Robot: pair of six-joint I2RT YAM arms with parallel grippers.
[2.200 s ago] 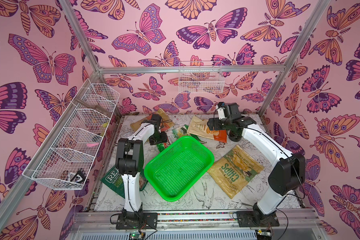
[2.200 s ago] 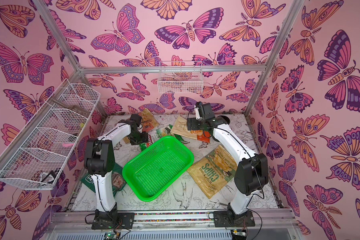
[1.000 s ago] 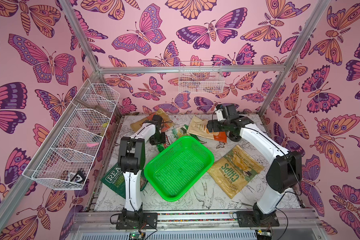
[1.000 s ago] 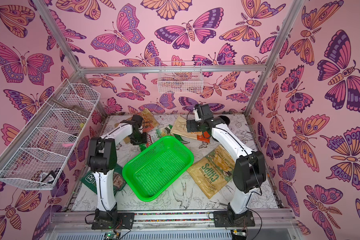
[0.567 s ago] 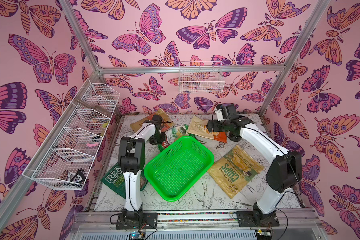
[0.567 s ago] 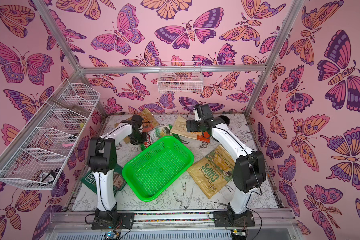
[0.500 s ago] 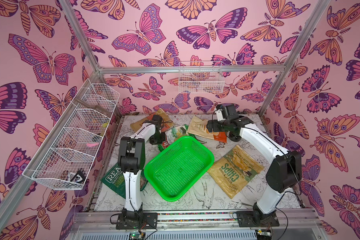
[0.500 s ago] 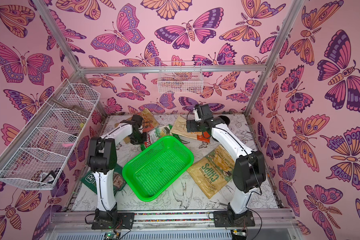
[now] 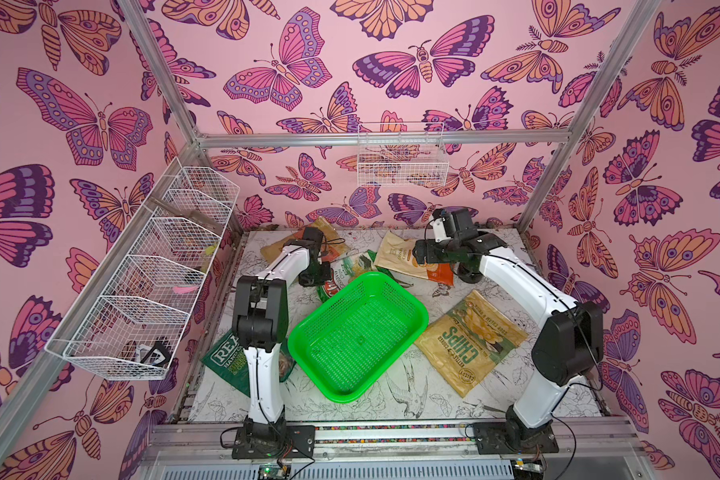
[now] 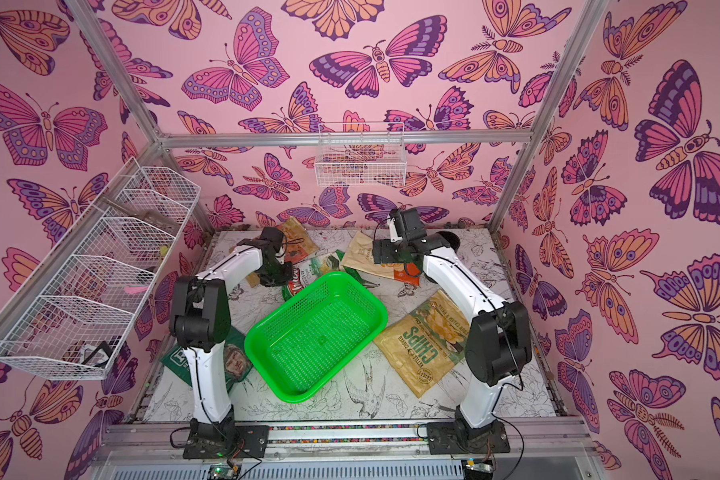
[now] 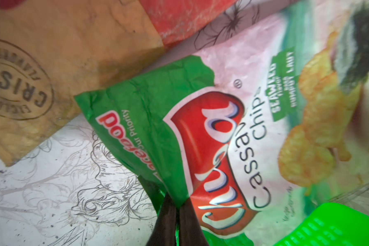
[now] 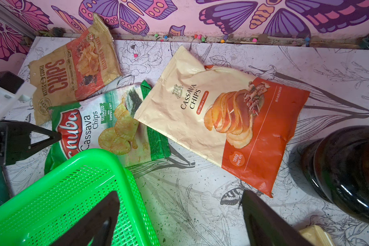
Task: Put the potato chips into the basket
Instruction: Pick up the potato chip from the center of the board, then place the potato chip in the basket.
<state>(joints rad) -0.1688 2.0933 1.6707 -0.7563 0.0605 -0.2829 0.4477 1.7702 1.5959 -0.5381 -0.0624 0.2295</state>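
By the far rim of the basket (image 9: 358,332) | your left gripper (image 11: 177,205) just pinched shut on the Chuba bag (image 11: 211,132) | right gripper (image 12: 179,194) spread wide, empty | first bag looks ready to lift.

Pink butterfly wallpaper (image 9: 391,41) is covering every wall, with metal posts (image 9: 156,70) running along the corners. A white wire rack (image 9: 142,282) is hanging at centre left and a small wire basket (image 9: 402,160) at upper centre. The floor (image 9: 412,399), printed with line-drawn birds and flowers, is lying at lower centre in even light.
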